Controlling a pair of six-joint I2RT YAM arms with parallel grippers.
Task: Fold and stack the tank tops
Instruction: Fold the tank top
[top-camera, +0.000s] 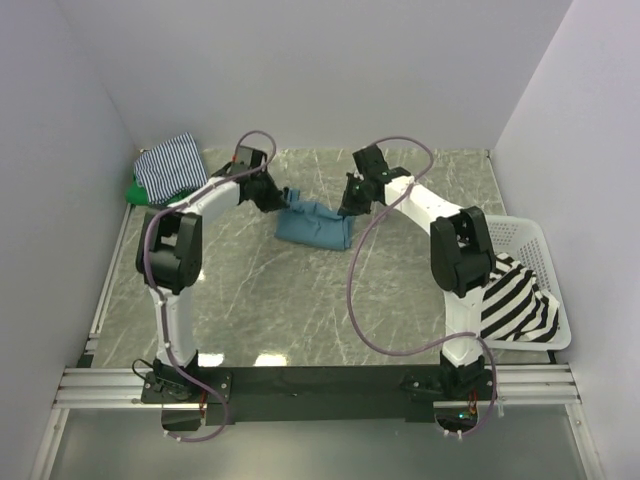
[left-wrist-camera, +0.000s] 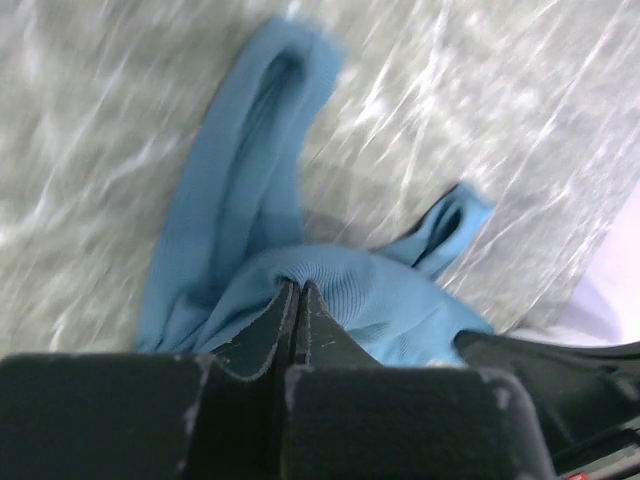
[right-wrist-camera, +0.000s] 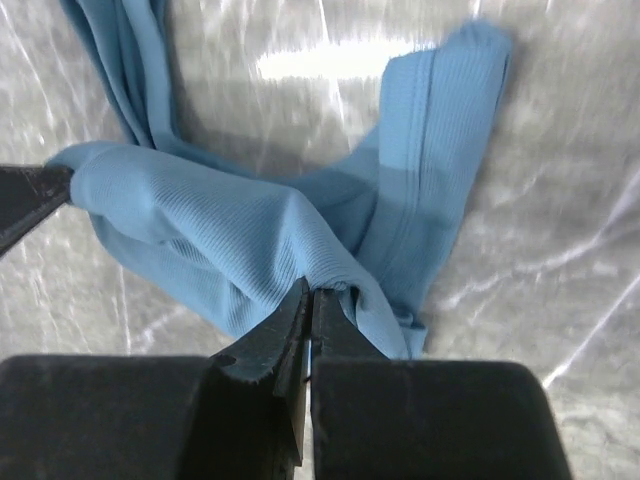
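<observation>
Left end effector (left-wrist-camera: 297, 292): jaws pressed together, pinching a bunched fold at the left end of the teal-blue tank top (top-camera: 315, 226).
Right end effector (right-wrist-camera: 308, 298): jaws likewise together, clamped on the same top's right edge.
Cloth: soft, finely ribbed knit, crumpled, spanning from one grip to the other, with its straps trailing on the surface.
Place: mid-width on the bench (top-camera: 300, 320), toward its far edge.
Bench surface: grey, marbled, glossy.
Far left corner: thin navy-white striped top (top-camera: 172, 165) lying over a green top (top-camera: 133, 190).
Right edge: white lattice basket (top-camera: 525, 238), with the bold black-white striped top (top-camera: 515, 300) lying inside it.
</observation>
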